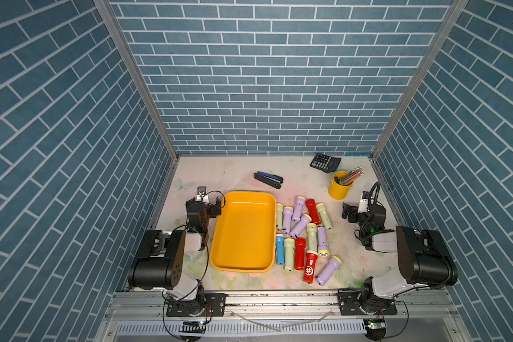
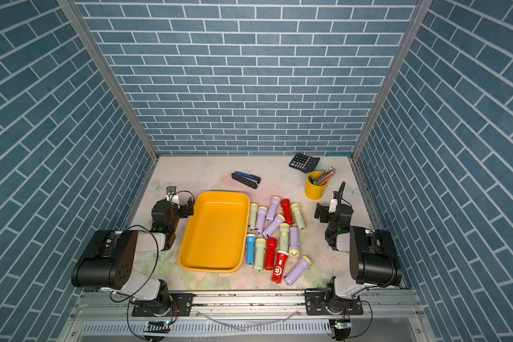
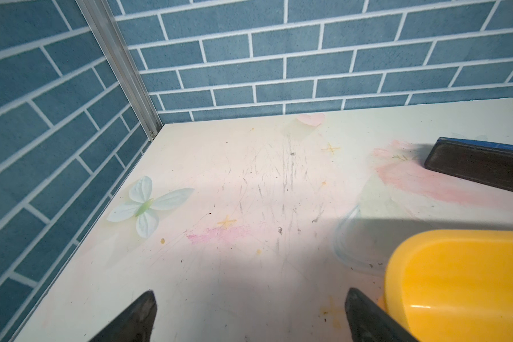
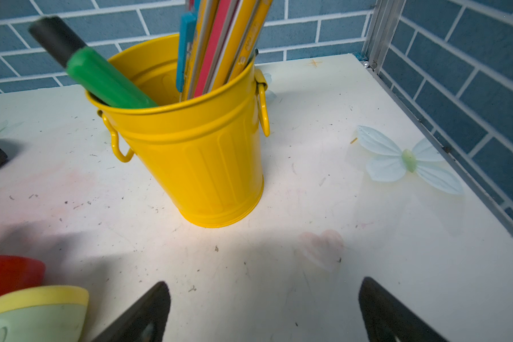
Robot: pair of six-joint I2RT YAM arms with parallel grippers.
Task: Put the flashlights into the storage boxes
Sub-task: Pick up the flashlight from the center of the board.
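Observation:
The yellow-orange storage box (image 1: 249,194) (image 2: 216,231) lies empty at mid-table; one of its corners (image 3: 456,281) shows in the left wrist view. Just right of it, several flashlights lie on the table: lilac (image 1: 300,226), red (image 1: 312,210), blue (image 1: 280,248) and pale green (image 1: 289,254) (image 2: 260,254). My left gripper (image 1: 204,202) (image 3: 250,293) hovers open by the box's far left corner, holding nothing. My right gripper (image 1: 356,208) (image 4: 264,282) is open and empty over bare table, right of the pile. A red flashlight (image 4: 9,272) and a pale green one (image 4: 36,314) lie beside it.
A yellow pencil cup (image 1: 339,189) (image 4: 196,154) stands just beyond the right gripper. A black calculator (image 1: 325,162) sits at the back right, and a black-and-blue stapler (image 1: 268,179) (image 3: 480,168) lies behind the box. Blue brick walls enclose the table on three sides.

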